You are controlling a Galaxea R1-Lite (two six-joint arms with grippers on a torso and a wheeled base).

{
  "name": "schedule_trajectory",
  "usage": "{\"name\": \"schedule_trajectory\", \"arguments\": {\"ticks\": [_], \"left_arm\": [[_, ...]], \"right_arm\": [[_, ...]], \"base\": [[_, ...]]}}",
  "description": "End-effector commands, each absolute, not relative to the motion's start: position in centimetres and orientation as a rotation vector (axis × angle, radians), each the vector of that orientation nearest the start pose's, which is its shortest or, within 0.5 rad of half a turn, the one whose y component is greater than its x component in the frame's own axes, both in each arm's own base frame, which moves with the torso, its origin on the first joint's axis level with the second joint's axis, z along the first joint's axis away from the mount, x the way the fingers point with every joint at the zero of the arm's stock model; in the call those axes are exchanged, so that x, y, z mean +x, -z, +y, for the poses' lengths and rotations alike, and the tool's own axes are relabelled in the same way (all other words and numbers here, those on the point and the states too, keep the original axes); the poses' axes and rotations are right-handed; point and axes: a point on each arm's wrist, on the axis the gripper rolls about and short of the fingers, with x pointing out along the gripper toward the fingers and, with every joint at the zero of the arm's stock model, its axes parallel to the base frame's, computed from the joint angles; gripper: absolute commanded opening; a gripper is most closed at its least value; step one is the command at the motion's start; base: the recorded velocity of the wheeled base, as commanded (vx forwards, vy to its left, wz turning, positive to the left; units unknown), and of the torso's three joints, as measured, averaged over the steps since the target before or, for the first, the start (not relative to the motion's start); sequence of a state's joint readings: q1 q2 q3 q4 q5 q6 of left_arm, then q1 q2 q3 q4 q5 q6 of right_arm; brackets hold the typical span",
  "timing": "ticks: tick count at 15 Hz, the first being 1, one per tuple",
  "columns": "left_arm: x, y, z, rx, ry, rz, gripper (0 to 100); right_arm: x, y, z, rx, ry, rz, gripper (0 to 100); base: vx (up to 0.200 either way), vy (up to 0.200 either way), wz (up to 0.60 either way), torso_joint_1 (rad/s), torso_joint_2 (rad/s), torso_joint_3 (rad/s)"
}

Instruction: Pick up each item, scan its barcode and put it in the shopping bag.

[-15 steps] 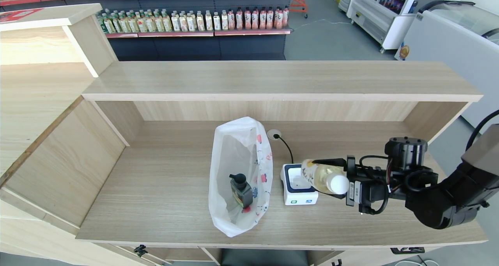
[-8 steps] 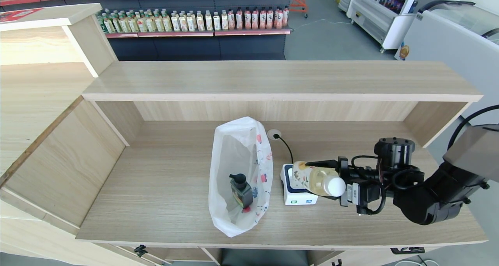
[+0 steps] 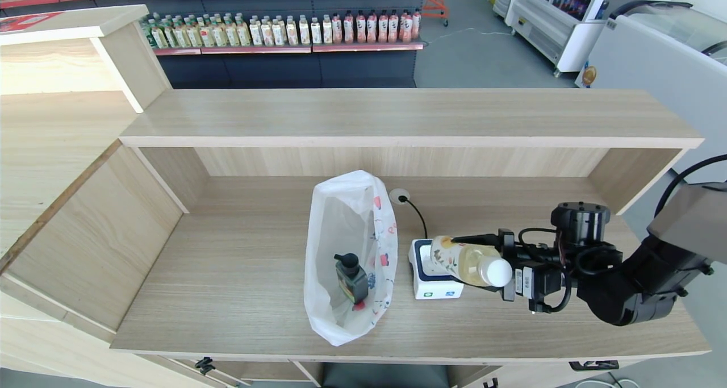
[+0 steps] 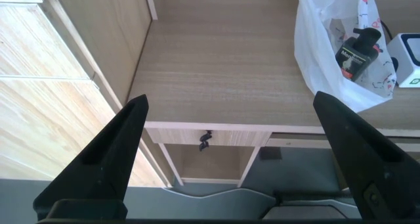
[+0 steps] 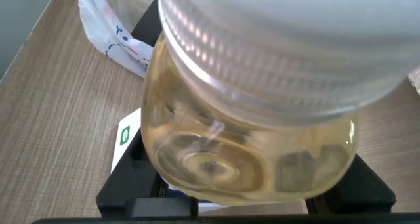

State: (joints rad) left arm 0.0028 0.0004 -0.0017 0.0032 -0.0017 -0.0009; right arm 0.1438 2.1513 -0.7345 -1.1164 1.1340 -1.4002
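The right gripper is clamping a yellow drink bottle sideways over the barcode scanner, so scanning is underway. Next, I judge, it is heading toward nine o'clock, into the shopping bag. The left gripper is gaping wide, empty.

The bottle covers part of the top of the scanner. From my right wrist its cap is blurred and cut off by the edge; from my left wrist, the scanner runs off the edge.
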Motion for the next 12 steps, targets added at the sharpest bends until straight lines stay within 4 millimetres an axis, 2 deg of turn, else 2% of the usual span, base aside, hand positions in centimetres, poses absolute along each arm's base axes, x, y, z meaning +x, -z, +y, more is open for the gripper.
{"name": "schedule_trajectory", "arguments": {"ticks": [1, 7, 12], "left_arm": [[-2.3, -7.6, 0.0, -0.002, -0.002, 0.002, 100], [-2.3, -7.6, 0.0, -0.002, -0.002, 0.002, 100], [-2.3, -7.6, 0.0, -0.002, -0.002, 0.002, 100]], "right_arm": [[34.9, -6.0, 6.4, -1.040, -1.198, -0.616, 0], [36.8, -5.1, 7.0, -1.042, -1.201, -0.632, 0], [37.1, -4.1, 7.8, -1.015, -1.229, -0.617, 0]], "base": [[0.000, 0.000, 0.00, 0.000, 0.00, 0.000], [0.000, 0.000, 0.00, 0.000, 0.00, 0.000], [0.000, 0.000, 0.00, 0.000, 0.00, 0.000]]}}
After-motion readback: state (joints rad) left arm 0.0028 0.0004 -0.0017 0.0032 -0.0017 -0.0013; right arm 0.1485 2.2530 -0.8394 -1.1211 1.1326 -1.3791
